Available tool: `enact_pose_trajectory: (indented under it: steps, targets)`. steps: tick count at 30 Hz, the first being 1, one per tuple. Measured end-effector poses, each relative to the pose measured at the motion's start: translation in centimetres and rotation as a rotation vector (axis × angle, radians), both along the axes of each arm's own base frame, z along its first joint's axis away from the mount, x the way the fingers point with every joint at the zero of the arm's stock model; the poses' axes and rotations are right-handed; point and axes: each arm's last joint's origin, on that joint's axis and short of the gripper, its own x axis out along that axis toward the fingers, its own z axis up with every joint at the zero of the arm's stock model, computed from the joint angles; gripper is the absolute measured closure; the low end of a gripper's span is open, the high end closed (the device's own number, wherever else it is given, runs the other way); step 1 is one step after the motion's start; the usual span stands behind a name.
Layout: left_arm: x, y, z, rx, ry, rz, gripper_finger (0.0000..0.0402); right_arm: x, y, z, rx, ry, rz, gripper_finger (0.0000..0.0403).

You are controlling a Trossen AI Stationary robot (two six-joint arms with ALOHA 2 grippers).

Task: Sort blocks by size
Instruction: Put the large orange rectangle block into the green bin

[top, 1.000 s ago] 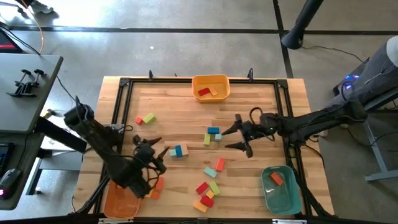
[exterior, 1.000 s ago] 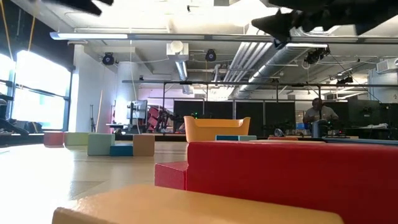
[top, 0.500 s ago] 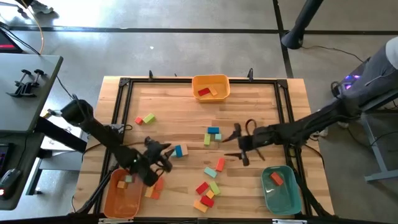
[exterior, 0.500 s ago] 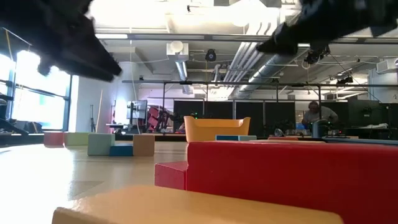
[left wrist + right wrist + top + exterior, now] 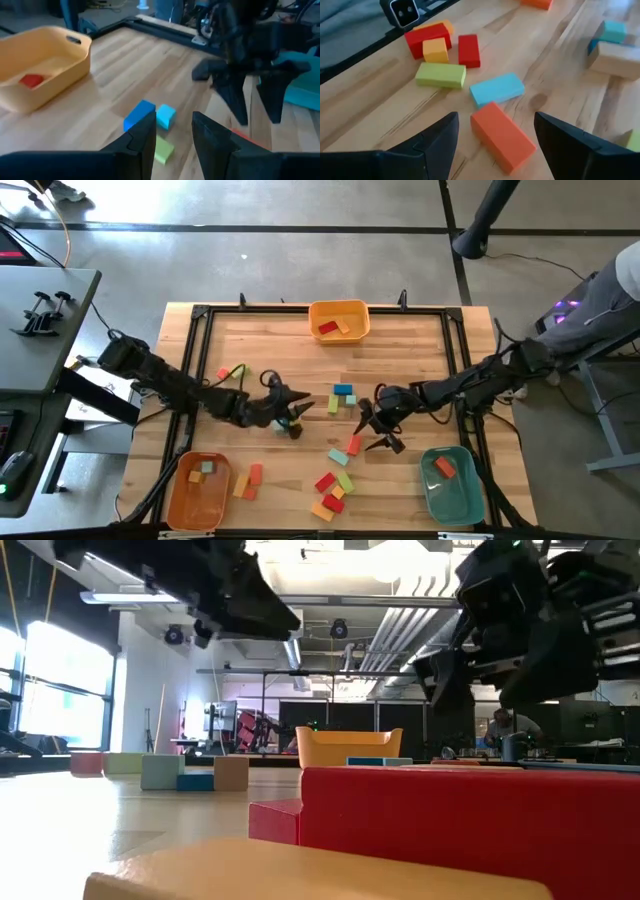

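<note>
Bare tabletop [image 5: 270, 340] is seen around the spread right gripper [image 5: 377, 426].
An orange block [image 5: 354, 444] lies at its 7 o'clock; the left gripper [image 5: 296, 412] is narrowly parted.

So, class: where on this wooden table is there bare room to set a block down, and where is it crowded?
Free: the bare wood between the yellow plastic bin and the red and green blocks, and the strip right of that bin. Crowded: the middle, where the blue and teal blocks lie between both grippers, and the front cluster of red, green and yellow blocks.
</note>
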Motion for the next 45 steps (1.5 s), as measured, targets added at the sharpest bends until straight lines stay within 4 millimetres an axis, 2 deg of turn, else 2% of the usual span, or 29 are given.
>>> enact_pose_trajectory:
  steps: [7, 16, 21, 25, 29, 30, 33, 36, 41, 45]
  targets:
    - [0.5, 1.6, -0.1, -0.016, 0.0, 0.024, 0.0291, 1.5, 0.1, -0.7, 0.004, 0.009, 0.091, 0.0146]
    - [0.6, 1.5, -0.1, -0.036, 0.002, -0.019, 0.0291, 4.1, 0.1, -1.7, -0.047, 0.06, 0.141, 0.0149]
    - [0.6, 1.5, -0.1, -0.039, 0.001, -0.024, 0.0291, 4.4, 0.1, -3.2, -0.113, 0.137, 0.139, 0.0157]
    - [0.6, 1.6, -0.1, -0.034, 0.005, -0.023, 0.0291, 4.9, 0.1, -4.1, -0.129, 0.175, 0.12, 0.0185]
    - [0.6, 1.5, 0.0, -0.017, 0.009, -0.032, 0.0291, 5.4, 0.0, -3.8, -0.097, 0.233, -0.016, 0.026]
    - [0.6, 1.5, -0.1, -0.017, 0.01, -0.035, 0.0291, 5.4, 0.0, -3.6, -0.084, 0.252, -0.056, 0.0277]
    - [0.5, 1.3, -0.1, -0.012, 0.018, -0.041, 0.0291, 5.1, 0.1, -2.5, -0.085, 0.317, -0.175, 0.0273]
    - [0.5, 1.1, -0.1, 0.006, 0.028, -0.062, 0.0291, 3.8, 1.3, -0.3, -0.148, 0.383, -0.256, 0.0273]
    - [0.5, 0.9, -0.1, 0.053, 0.043, -0.089, 0.0291, -0.5, 4.8, 4.9, -0.164, 0.498, -0.425, 0.0273]
    - [0.5, 1.1, -0.1, 0.093, 0.056, -0.094, 0.0291, -5.1, 8.0, 8.8, -0.105, 0.597, -0.693, 0.0273]
